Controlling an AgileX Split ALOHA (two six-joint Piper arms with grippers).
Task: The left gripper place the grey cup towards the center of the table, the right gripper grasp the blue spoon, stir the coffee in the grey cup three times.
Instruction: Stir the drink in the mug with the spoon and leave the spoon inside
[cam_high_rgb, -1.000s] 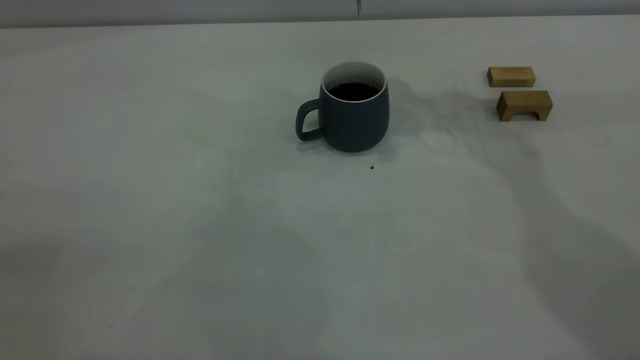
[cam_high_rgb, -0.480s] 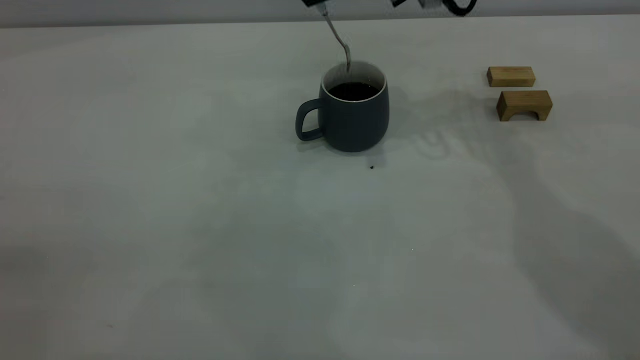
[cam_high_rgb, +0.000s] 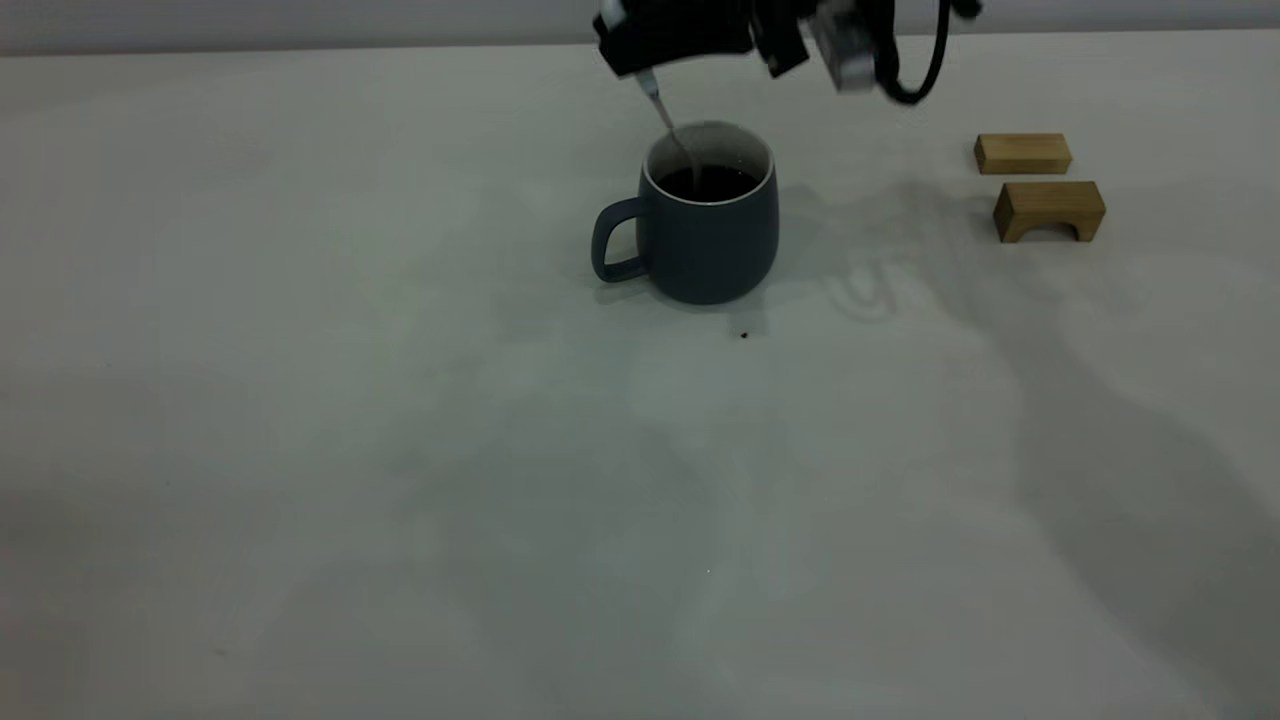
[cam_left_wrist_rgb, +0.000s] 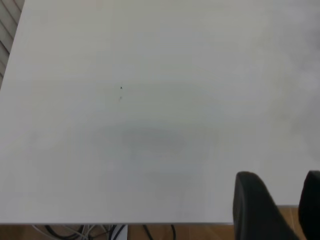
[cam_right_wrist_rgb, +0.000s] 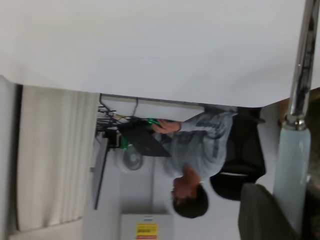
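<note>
The table (cam_high_rgb: 400, 450) fills the near part of the exterior view as a plain off-white surface crossed by soft shadows, with a tiny dark speck (cam_high_rgb: 744, 335) just in front of the grey cup (cam_high_rgb: 708, 235). The cup stands upright near the middle of the table toward its far side, handle to the view's left, and holds the coffee (cam_high_rgb: 708, 183). 2 wooden blocks (cam_high_rgb: 1045, 208) sit well apart from it at the view's right.

The right gripper (cam_high_rgb: 650, 60) hangs above the cup's far rim at the top edge of the view, clamped on the blue spoon (cam_high_rgb: 668, 118). The spoon slants down from the fingers into the cup; its bowl end reaches the coffee surface.

The right wrist view shows the spoon's pale blue handle (cam_right_wrist_rgb: 292, 170) joined to the grey metal neck, held beside 1 dark finger (cam_right_wrist_rgb: 265, 215). It also shows the room past the table edge: a seated person (cam_right_wrist_rgb: 200, 155) in a grey shirt, a pale curtain (cam_right_wrist_rgb: 50, 155) and a small fan (cam_right_wrist_rgb: 131, 161).

The left gripper (cam_left_wrist_rgb: 287, 200) does not appear in the exterior view. Only the left wrist view shows it, above a table edge with bare tabletop beyond, its 2 dark fingers (cam_left_wrist_rgb: 252, 205) parted and holding nothing. Cables (cam_left_wrist_rgb: 100, 231) lie below that edge.
</note>
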